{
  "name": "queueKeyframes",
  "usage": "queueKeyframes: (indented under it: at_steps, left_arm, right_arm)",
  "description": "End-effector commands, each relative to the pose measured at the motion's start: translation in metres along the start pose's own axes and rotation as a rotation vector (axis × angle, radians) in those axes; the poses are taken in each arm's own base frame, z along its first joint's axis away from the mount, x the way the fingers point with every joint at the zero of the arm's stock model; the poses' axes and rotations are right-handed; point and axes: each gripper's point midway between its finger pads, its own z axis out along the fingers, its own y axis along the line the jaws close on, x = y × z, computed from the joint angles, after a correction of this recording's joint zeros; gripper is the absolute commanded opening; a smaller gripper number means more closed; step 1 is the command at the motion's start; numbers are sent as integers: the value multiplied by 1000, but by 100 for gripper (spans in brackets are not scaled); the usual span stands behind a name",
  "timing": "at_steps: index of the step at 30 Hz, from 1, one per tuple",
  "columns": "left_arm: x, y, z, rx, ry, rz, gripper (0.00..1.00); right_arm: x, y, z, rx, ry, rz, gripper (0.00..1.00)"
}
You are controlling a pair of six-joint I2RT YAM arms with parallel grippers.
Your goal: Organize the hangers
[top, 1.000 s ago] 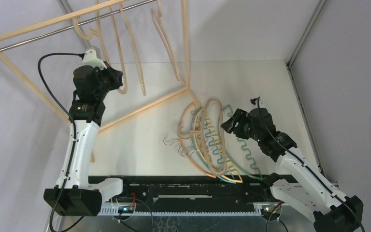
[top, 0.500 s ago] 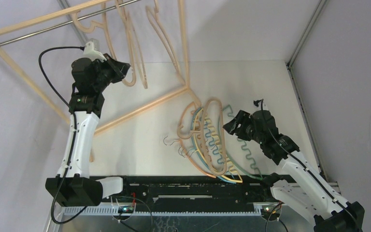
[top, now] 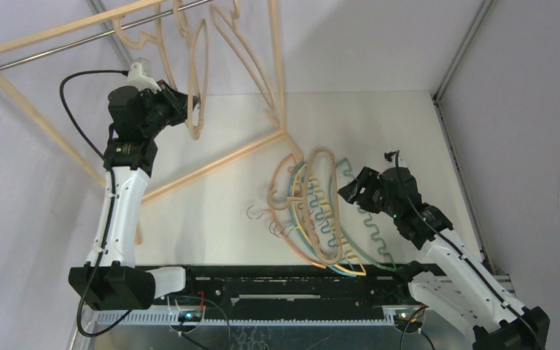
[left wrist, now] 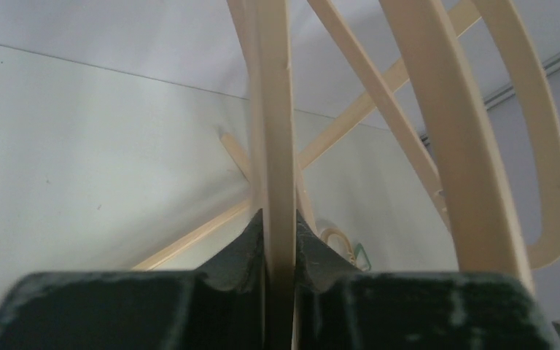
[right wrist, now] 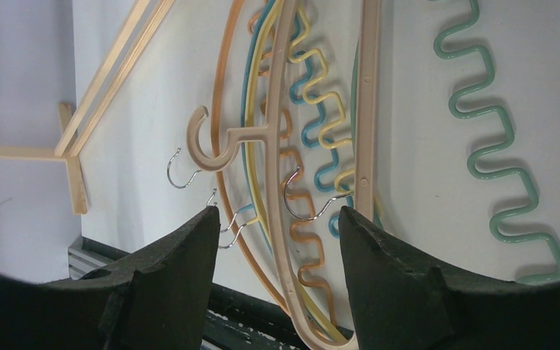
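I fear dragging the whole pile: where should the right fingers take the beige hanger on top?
Probably the beige hanger's straight bar, from straight above, right fingers straddling it: it lies flat and topmost, and that bar is thin, uncovered, with bare table on its outer side.

Up top, light-wood hangers (top: 242, 51) dangle from the rail (top: 58, 49), curved arms drooping. And there's a loose hanger (left wrist: 275, 146), edge-on in front of the left tool (left wrist: 278, 233)! Down on the desk (top: 204, 211) the rest lie flat in an overlapping heap (top: 313, 211): a light-wood one over thin orange, teal and yellow wavy-bar hangers. A green one (right wrist: 490, 70) sits at the right edge, and small metal hooks poke out on the left.
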Motion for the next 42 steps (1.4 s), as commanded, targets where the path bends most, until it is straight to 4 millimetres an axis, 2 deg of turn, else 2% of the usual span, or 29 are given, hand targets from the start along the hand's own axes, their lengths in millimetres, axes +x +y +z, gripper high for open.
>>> queueKeyframes:
  at_steps: [1,5,16,22,26,30,32,34,42]
  left_arm:
    - [-25,-19,-15,39,-70,23,23]
    - [-31,-26,-20,37,-81,50,36]
    - [-21,-39,-8,54,-29,89,40]
    - [-21,-50,-14,99,-43,121,51]
    - [-13,-60,-5,159,-4,122,53]
    - [-4,-56,3,162,-1,119,63]
    - [0,-53,4,163,4,122,88]
    - [0,-55,1,169,-5,132,99]
    - [-2,-53,-30,133,-38,179,99]
  right_arm:
    - [-6,6,0,-28,-23,-9,68]
    - [-6,5,0,-27,-25,-8,68]
    - [-6,4,0,-31,-27,-8,69]
    - [-3,-1,1,-22,-20,-3,69]
    - [-2,-1,1,-27,-23,1,69]
    - [-3,-2,-2,-24,-30,3,69]
    - [-2,-4,-2,-20,-31,3,69]
    - [-1,-6,-3,-14,-31,2,70]
    - [6,-10,3,-2,9,-24,75]
